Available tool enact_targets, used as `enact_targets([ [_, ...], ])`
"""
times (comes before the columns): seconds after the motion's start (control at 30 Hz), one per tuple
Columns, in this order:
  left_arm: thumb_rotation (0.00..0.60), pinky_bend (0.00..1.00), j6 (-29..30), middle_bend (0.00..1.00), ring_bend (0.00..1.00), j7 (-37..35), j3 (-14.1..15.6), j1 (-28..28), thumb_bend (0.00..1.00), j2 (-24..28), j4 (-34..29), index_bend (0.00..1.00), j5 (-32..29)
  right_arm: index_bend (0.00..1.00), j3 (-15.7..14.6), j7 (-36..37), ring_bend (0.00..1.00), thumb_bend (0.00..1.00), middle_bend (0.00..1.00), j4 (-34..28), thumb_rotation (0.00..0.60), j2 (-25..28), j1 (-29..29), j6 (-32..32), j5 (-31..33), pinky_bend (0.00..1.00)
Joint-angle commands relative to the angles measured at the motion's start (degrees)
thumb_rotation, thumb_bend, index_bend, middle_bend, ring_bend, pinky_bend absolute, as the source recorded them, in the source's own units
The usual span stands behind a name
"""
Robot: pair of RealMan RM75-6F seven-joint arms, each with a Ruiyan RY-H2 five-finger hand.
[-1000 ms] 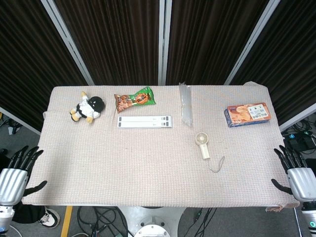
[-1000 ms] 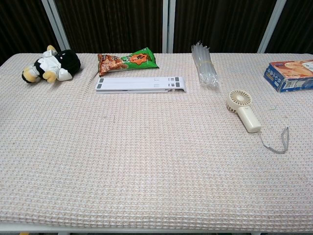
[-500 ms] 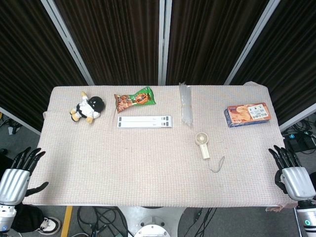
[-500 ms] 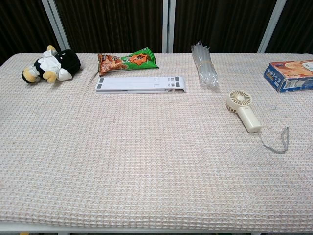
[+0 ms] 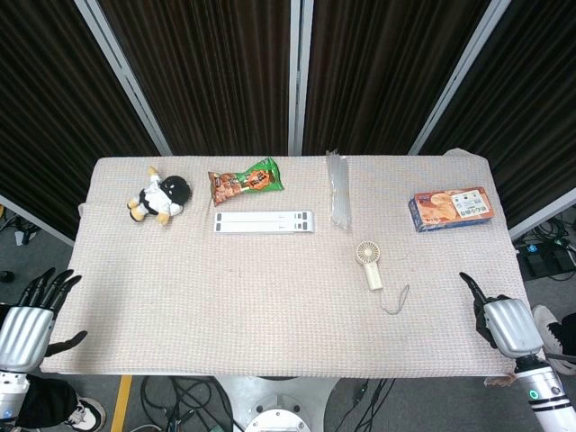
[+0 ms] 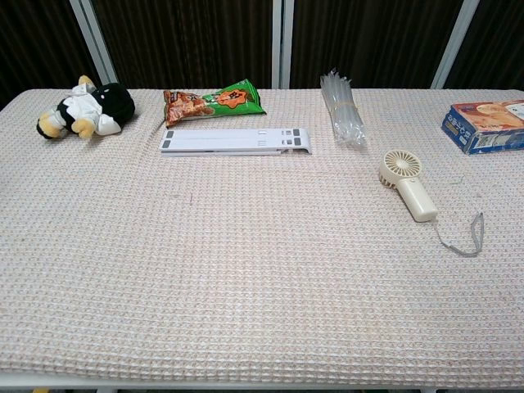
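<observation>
Table (image 5: 270, 306), covered in a pale woven cloth, seen from head and chest. The left hand (image 5: 22, 328) hangs off the front left corner, fingers spread, holding nothing. The right hand (image 5: 504, 324) sits over the front right corner. One dark finger points inward, and we cannot tell whether the others are curled or extended; nothing is in its grasp.

Along the far side, in descending size, lie a white folding stand (image 5: 264, 221), a biscuit box (image 5: 453, 208), a snack bag (image 5: 246, 180), a bundle of clear straws (image 5: 337, 191) and a plush toy (image 5: 159, 196). Nearest the right hand, though apart from it, is the handheld fan (image 5: 370, 262), lying flat right of centre with its strap (image 5: 396, 303) trailing toward the front edge.

We judge the loose strap the main hazard: a finger catching its loop could drag the fan, and the cloth could ruck under a low hand.

Only the head view shows the hands. The chest view shows neither, but renders the fan's grille and the strap's loop more plainly.
</observation>
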Motion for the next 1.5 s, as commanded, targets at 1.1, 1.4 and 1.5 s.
enact_targets([
  [1.1,0.600,0.14,-2.00,0.09,0.00,-4.31,-1.54,-0.31,0.00,-0.22,4.84,0.12,-4.16,0.00,6.25,-34.08,0.72,1.00,0.80,-9.90,0.600,-13.03,14.00,-22.28,17.19,0.64],
  [1.4,0.600,0.14,-2.18,0.09,0.00,-5.48,-1.45,-0.24,0.00,-0.49,6.33,0.12,-4.32,0.00,6.16,-36.96,0.72,1.00,0.80,-9.20,0.600,-14.63,15.25,-23.21,20.48,0.64],
  [1.5,0.600,0.14,-2.27,0.09,0.00,-5.63,-1.49,-0.29,0.00,-0.58,6.57,0.12,-4.40,0.00,6.03,-37.27,0.72,1.00,0.80,-9.00,0.600,-14.95,15.53,-23.20,21.03,0.64],
])
